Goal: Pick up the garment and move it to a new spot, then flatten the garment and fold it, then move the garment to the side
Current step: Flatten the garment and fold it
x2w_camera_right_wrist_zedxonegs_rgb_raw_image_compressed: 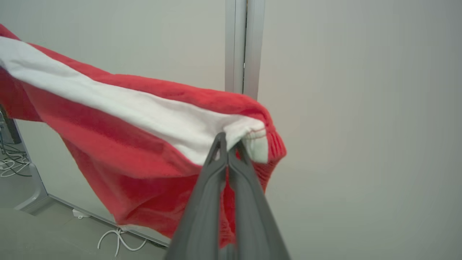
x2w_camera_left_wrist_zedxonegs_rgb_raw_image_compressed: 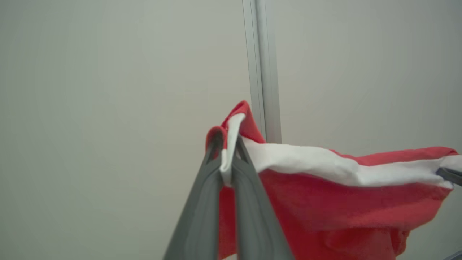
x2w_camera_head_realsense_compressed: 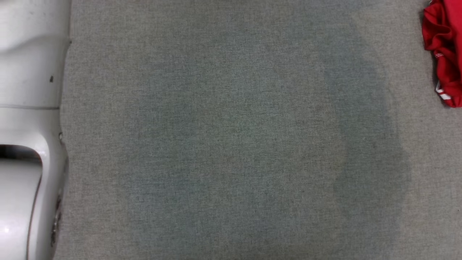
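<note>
The grey cloth-covered counter [x2w_camera_head_realsense_compressed: 231, 144] lies bare and open across its middle. A pale forearm [x2w_camera_head_realsense_compressed: 29, 72] runs along its left edge. At the far right edge a red garment [x2w_camera_head_realsense_compressed: 445, 54] other than the held one lies on the counter.

The left fingers [x2w_camera_left_wrist_zedxonegs_rgb_raw_image_compressed: 202, 202] are pinched narrow on a white-banded edge of the garment [x2w_camera_left_wrist_zedxonegs_rgb_raw_image_compressed: 343, 202]. It stretches away to the right in mid-air before a pale wall and a metal post [x2w_camera_left_wrist_zedxonegs_rgb_raw_image_compressed: 265, 72]. The right fingers [x2w_camera_right_wrist_zedxonegs_rgb_raw_image_compressed: 205, 202] are closed tight on a ribbed corner of the garment [x2w_camera_right_wrist_zedxonegs_rgb_raw_image_compressed: 126, 151], which hangs slack to the left. White cables [x2w_camera_right_wrist_zedxonegs_rgb_raw_image_compressed: 119, 242] lie on the floor below.
</note>
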Motion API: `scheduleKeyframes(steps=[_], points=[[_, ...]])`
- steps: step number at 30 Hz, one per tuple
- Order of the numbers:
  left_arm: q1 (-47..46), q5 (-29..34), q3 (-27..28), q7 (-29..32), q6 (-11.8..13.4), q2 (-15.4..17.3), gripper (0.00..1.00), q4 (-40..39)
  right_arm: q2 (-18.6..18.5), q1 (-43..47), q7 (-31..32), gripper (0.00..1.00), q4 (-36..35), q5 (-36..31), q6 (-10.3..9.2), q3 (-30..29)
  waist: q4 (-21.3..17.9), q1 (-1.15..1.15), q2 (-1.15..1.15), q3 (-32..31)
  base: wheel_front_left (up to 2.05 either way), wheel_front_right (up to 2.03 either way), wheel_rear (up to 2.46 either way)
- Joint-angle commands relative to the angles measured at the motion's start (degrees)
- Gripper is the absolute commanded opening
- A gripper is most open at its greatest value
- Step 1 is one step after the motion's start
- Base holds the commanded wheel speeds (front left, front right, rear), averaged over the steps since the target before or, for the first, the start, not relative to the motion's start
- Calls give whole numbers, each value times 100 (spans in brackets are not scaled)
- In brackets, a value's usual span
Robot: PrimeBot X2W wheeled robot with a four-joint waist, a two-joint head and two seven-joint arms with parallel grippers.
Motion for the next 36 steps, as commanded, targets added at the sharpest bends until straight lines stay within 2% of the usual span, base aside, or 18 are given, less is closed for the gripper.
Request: scheduleKeyframes(steps=[1,7,11,18,25,31,36], points=[[119,-39,-22,-68,-34,-14,0,84,19,181,-42,0,36,25,1,138,11,-1,-2,14,0,0,0],[1314,-228,31,-314,-8,-80,0,244,-39,1194,-295,0,-70,326,1,844,-10,-1,-2,-120,0,0,0],[2558,-288,196,-324,84,-107,0,-354,-154,2045,-340,0,-405,478,1,1097,-17,-1,-2,-280,0,0,0],[4897,-307,394,-327,236,-179,0,-1546,-370,3823,-343,0,-1441,437,1,887,-42,-1,-2,-735,0,0,0],[6898,-393,493,-328,320,-247,0,-2347,-347,5660,-343,0,-2303,106,1,692,-88,-1,-2,-1390,0,0,0],[8227,-532,440,-328,475,-287,0,-2869,-428,7058,-344,0,-2852,25,1,455,-57,-1,-2,-1896,0,0,0],[8985,-563,347,-328,606,-289,0,-3268,-524,8064,-334,0,-3370,-113,1,228,-14,-1,-2,-2159,0,0,0]])
